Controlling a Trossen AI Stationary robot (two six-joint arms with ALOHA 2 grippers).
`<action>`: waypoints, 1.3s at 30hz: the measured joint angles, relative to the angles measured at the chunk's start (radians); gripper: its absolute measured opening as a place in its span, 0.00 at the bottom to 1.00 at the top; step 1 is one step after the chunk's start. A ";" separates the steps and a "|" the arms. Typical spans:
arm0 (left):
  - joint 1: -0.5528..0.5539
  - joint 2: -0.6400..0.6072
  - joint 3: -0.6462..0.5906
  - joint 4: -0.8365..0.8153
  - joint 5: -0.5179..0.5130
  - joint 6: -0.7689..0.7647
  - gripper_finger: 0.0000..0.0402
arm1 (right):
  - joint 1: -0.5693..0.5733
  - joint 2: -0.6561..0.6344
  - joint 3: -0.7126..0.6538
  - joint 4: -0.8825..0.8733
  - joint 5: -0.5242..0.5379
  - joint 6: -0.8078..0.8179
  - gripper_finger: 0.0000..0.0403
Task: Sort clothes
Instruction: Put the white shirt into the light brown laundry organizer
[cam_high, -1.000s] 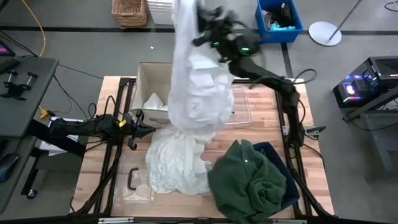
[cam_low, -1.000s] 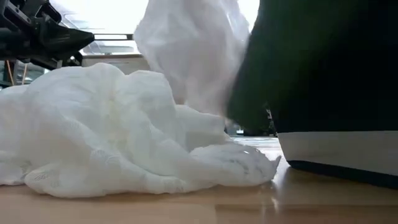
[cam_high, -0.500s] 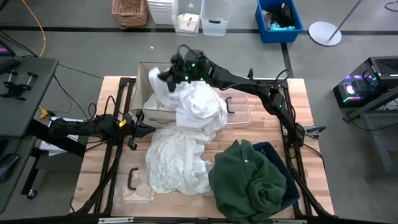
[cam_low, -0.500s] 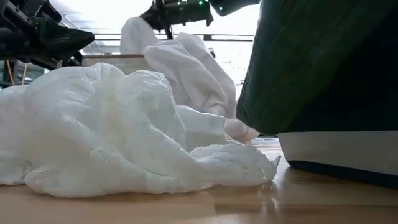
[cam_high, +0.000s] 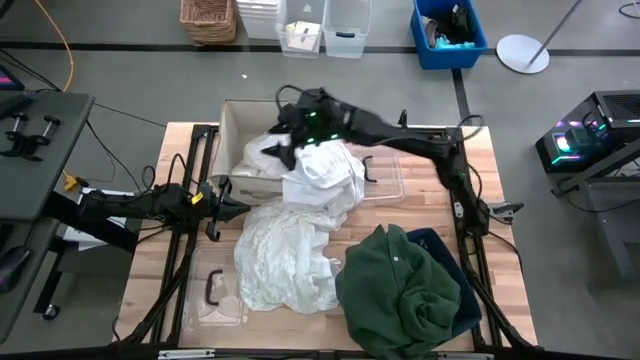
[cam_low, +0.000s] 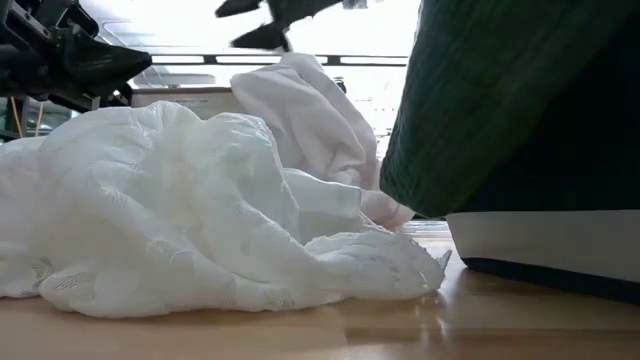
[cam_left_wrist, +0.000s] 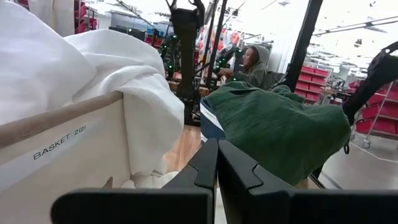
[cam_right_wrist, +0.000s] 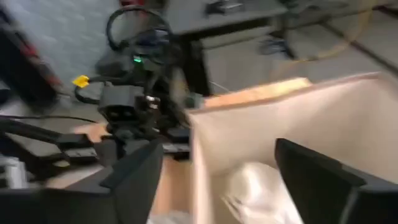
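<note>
Currently right end effector (cam_high: 283, 130), fingers spread and empty, hovers over the basket (cam_high: 238, 120) upper centre; white garment (cam_high: 322, 172) drapes off the basket rim just lower right of it. Left end effector (cam_high: 232, 207) clenched, centre left, near.

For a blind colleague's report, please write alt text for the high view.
Seen from above, the right gripper hangs open over a beige basket, with a white garment draped across the basket's edge. A white crumpled cloth lies on the wooden table, and a dark green shirt in a dark blue bin; the left gripper waits nearby.
</note>
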 joint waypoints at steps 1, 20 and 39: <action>0.000 0.000 0.000 0.000 0.000 0.000 0.00 | -0.002 -0.030 0.000 -0.074 0.045 -0.013 0.80; 0.000 0.000 0.000 0.000 0.000 0.000 0.00 | 0.031 -0.199 -0.135 -0.933 0.300 0.047 0.82; 0.000 0.000 0.000 0.000 0.000 0.000 0.00 | -0.100 -0.452 -0.849 -0.313 0.210 -0.358 0.82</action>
